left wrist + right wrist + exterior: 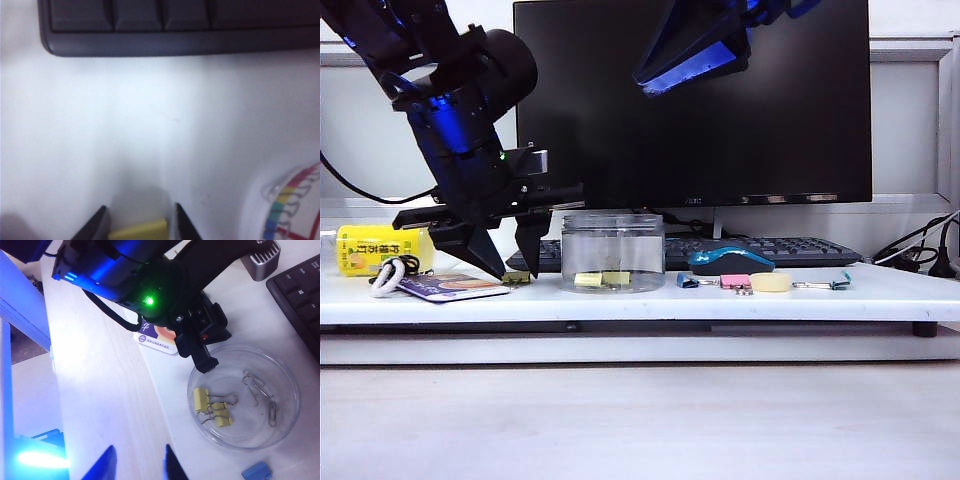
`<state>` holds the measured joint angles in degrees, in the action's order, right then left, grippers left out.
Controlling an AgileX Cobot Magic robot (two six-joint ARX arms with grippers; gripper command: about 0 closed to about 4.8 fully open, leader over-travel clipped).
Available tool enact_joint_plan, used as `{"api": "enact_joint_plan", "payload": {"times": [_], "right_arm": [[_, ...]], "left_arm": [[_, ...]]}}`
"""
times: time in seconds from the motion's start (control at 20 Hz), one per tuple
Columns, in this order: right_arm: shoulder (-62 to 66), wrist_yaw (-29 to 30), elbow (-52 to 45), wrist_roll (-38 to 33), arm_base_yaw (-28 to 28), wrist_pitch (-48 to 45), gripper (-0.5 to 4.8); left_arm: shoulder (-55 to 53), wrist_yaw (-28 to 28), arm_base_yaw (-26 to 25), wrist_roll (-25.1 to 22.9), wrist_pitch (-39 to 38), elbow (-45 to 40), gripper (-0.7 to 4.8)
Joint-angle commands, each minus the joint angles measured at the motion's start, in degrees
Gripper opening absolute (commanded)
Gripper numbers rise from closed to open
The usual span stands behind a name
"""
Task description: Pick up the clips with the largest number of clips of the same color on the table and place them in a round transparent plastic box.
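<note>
1. The left gripper (510, 275) was down on the white table (880, 290), just left of the round transparent plastic box (613, 252).
2. Its jaws were partly open around a yellow clip (138, 230).
3. More yellow clips (212, 407) lay inside the box.
4. The right gripper (137, 465) hung high above, jaws apart and holding nothing.
5. A pink clip (734, 282) lay by the mouse (730, 260).

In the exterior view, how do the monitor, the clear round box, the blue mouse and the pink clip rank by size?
Largest to smallest as they look in the exterior view:
1. Monitor
2. Round transparent plastic box
3. Blue mouse, though it sits slightly farther back, so this is unsure
4. Pink clip
</note>
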<state>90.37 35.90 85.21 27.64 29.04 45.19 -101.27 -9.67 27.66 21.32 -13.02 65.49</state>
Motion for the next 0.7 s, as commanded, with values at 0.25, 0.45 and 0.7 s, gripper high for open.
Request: {"api": "enact_joint_plan", "payload": {"times": [0.25,0.45,0.7], "right_arm": [[-0.3,0.5,0.1,-0.3,0.0,0.1,1.26],[-0.3,0.5,0.1,-0.3,0.0,0.3,1.26],[-0.3,0.5,0.1,-0.3,0.0,0.5,1.26]], "left_arm": [[3.3,0.2,0.0,-1.4,-0.3,-0.1,0.83],[3.5,0.5,0.0,-1.4,-1.8,-0.1,2.25],[3.5,0.7,0.0,-1.4,-3.1,-0.1,2.25]]}}
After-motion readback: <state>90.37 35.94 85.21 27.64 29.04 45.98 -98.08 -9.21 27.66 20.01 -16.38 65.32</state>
